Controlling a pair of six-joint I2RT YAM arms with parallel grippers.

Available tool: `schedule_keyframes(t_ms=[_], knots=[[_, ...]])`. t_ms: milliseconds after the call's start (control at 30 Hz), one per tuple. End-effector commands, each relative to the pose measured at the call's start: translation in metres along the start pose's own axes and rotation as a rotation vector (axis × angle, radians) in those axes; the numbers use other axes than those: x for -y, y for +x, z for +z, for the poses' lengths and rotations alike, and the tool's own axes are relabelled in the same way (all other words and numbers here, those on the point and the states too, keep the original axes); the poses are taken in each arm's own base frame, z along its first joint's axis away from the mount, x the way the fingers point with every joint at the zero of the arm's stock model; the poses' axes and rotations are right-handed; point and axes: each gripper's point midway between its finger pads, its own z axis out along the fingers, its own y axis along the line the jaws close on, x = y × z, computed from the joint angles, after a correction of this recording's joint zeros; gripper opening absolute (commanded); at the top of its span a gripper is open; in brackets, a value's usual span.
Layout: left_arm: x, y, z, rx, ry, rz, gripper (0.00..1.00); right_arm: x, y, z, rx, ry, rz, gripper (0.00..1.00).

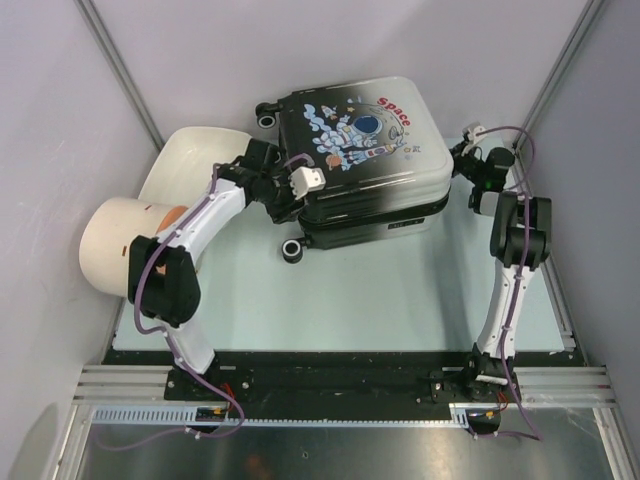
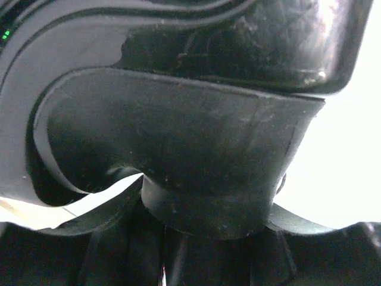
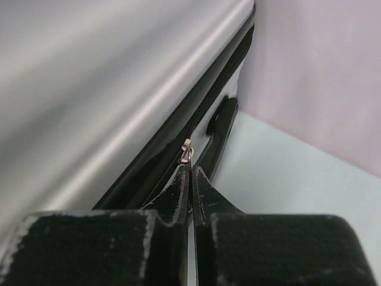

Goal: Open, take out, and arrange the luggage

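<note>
Your overhead view is bright, even and sharp; soft shadow pools under the luggage (image 1: 365, 160) on the surface (image 1: 400, 290). Your left wrist view is mostly dark, smeared close-up, with blown-out white at right. Your right wrist view shows a soft glare streak and blurred foreground.

The only word that reads clearly is "Space", in red letters on the white lid of the luggage (image 1: 370, 150), in the upper middle of the top view, just right of the cartoon astronaut (image 1: 367, 128). A small pale marking (image 1: 405, 226) on the luggage's black side wall, lower in the frame, is too small to read. Neither wrist view shows any readable text.
</note>
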Motion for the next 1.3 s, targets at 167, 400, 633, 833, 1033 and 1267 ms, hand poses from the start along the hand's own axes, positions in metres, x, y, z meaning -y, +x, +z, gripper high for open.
schedule_keyframes(t_ms=[167,400,633,833,1033,1267], knots=[[-0.06,-0.01,0.01,0.115,-0.165,-0.049,0.02,0.036,-0.035,0.073,0.169,0.074,0.135,0.01],[-0.03,-0.067,-0.052,0.322,-0.132,-0.153,0.82,0.023,-0.048,0.039,0.107,0.069,0.186,0.73],[-0.04,-0.1,-0.139,0.54,-0.152,-0.418,1.0,0.059,-0.087,-0.005,0.036,0.182,0.219,0.83],[-0.135,-0.077,-0.15,0.571,-0.408,-0.903,1.0,0.053,-0.08,0.02,-0.067,0.209,0.296,0.8],[-0.194,-0.095,-0.109,0.644,-0.307,-1.058,1.0,0.007,-0.048,0.056,-0.114,0.093,0.317,0.76],[-0.197,-0.101,-0.056,0.659,-0.154,-1.138,1.0,-0.101,-0.024,0.044,-0.15,-0.177,0.394,0.68]])
